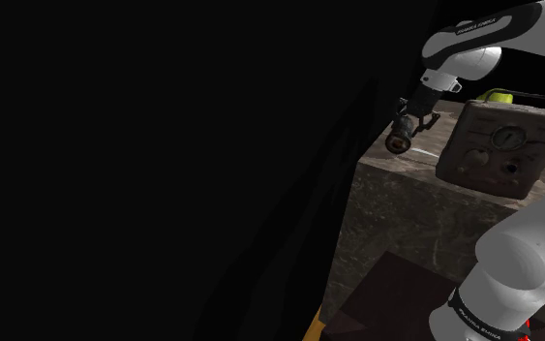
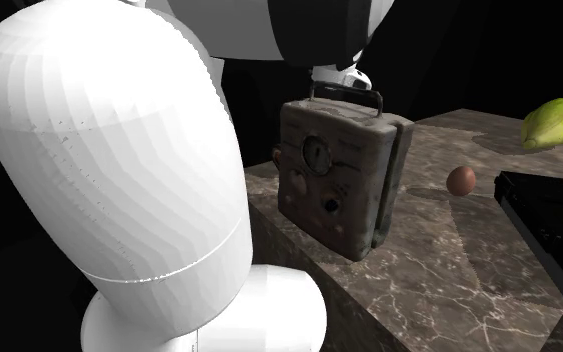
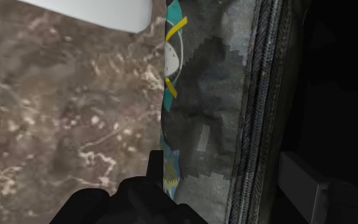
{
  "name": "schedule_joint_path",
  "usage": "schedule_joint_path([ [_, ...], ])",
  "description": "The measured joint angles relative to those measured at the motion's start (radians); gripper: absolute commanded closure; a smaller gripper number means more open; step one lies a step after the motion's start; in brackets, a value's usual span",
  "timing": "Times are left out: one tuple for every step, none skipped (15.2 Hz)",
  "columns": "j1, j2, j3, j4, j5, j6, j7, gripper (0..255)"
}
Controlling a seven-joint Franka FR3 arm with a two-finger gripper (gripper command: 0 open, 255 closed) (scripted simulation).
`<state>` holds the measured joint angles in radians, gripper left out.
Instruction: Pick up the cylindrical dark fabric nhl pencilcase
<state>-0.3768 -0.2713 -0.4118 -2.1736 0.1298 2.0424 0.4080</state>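
My all-black claw is closed on the cylindrical dark grey fabric pencilcase, zip beside one finger; it sits at the brown marbled table's left edge in the shoulder view, left of a worn brown gauge box; whether it is lifted I cannot tell.

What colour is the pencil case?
The pencil case is dark grey with teal and yellow marks; best in wrist view.

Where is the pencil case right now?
In the shoulder view the dark pencil case is clasped in the pincer over the marble table's left edge, left of the rusty gauge box.
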Motion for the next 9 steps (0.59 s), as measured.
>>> schedule_joint_path([
  [0.0, 0.0, 0.0, 0.0, 0.0, 0.0, 0.0, 255],
  [0.0, -0.001, 0.0, -0.001, 0.001, 0.001, -0.002, 255],
  [0.0, 0.001, -0.001, 0.004, 0.0, -0.005, -0.002, 255],
  [-0.001, -0.001, -0.001, 0.011, -0.002, -0.015, -0.001, 255],
  [0.0, -0.003, 0.001, 0.021, -0.003, -0.026, 0.003, 255],
  [-0.001, -0.005, 0.001, 0.029, -0.005, -0.037, 0.004, 255],
  [-0.001, -0.007, 0.002, 0.039, -0.006, -0.049, 0.007, 255],
  [-0.001, -0.006, 0.002, 0.052, -0.006, -0.061, 0.01, 255],
  [0.0, -0.007, 0.004, 0.067, -0.007, -0.075, 0.014, 255],
])
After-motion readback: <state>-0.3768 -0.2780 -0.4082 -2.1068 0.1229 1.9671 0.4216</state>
